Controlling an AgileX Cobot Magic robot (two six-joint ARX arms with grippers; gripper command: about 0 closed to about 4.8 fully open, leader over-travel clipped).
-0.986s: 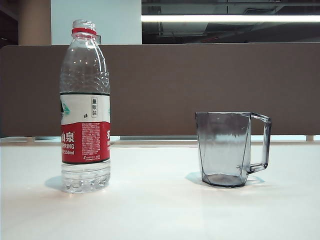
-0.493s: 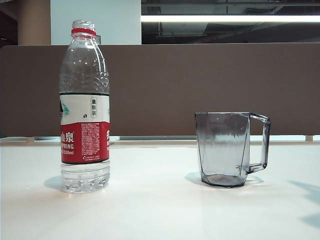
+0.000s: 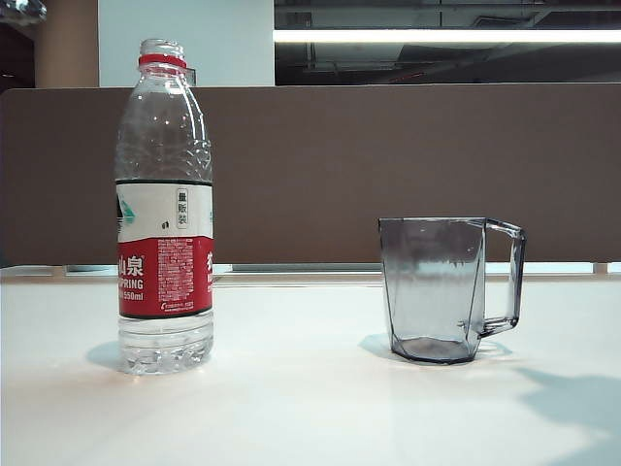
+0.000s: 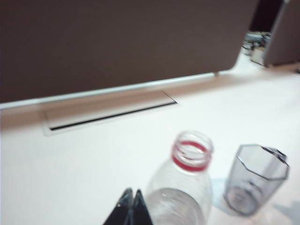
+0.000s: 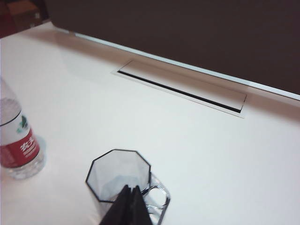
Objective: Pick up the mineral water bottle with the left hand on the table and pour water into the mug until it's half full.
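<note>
**Now: closed grippers hovering clear of an uncapped bottle**

Overhead, the left hand (image 4: 131, 206) is hanging with its fingers pressed together, up and to the left of the mineral water bottle, still short of it, gripping nothing. The right gripper (image 5: 129, 204), likewise pinched closed and empty, is still well short of the mug (image 3: 441, 289), pointing toward it. The bottle is standing upright on the table (image 3: 310, 408), well apart from the mug, cap off. It is looking thin-walled and nearly empty, so probably light, crushable and tippy; a gentle grip around the labelled waist is seeming safest.
</note>
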